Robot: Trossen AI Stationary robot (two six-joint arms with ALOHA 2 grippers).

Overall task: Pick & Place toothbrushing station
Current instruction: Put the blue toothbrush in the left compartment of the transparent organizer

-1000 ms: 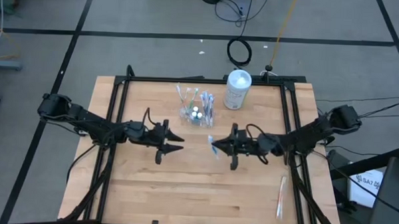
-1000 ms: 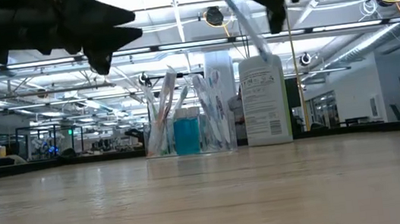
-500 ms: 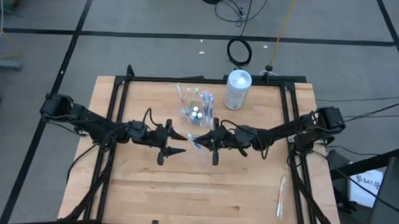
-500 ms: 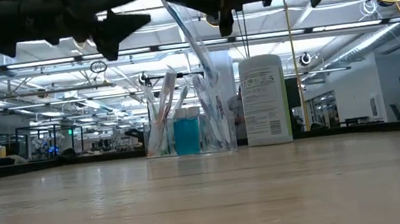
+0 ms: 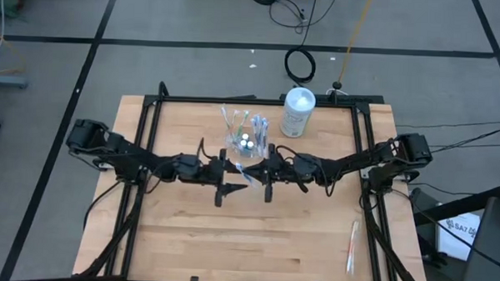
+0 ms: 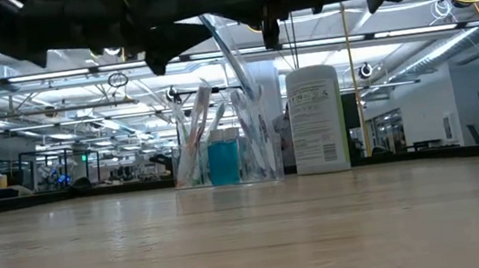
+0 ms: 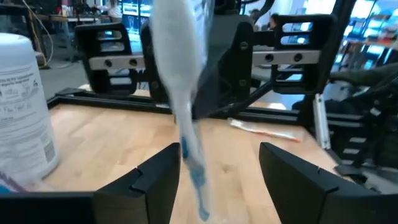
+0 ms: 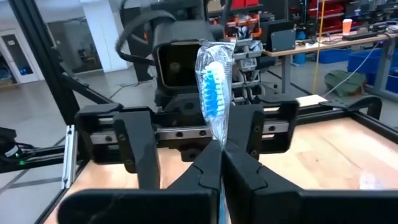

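My right gripper [image 5: 260,173] is shut on a white-and-blue toothbrush in a clear wrapper [image 8: 213,93], held above the middle of the table. My left gripper [image 5: 237,178] faces it, open. Its two fingers stand on either side of the toothbrush [image 7: 181,93], and I see no touch. Just beyond them, toward the far edge, the clear tumbler [image 5: 246,144] stands on the table with several toothbrushes and small tubes in it. In the low view the held toothbrush [image 6: 230,57] slants in front of the tumbler [image 6: 224,159]. My right gripper pinches the wrapped toothbrush's handle [image 8: 219,144] between its two fingers. The fingers lie level, coming from the table's right, across the brush. The bristle end [image 8: 212,87] stands above the fingers and the blue-marked lower end [image 7: 198,180] hangs below, tilted and clear of the table.
A white lidded cylinder [image 5: 298,111] stands right of the tumbler near the far edge. Another wrapped toothbrush [image 5: 352,247] lies near the right front corner. A black frame [image 5: 260,102] runs around the tabletop. Bare wood lies toward the near edge.
My right gripper has carried the toothbrush toward the table's left, to the middle in front of the tumbler, then held still. My left gripper has moved toward the table's right until its fingers stand around the toothbrush.
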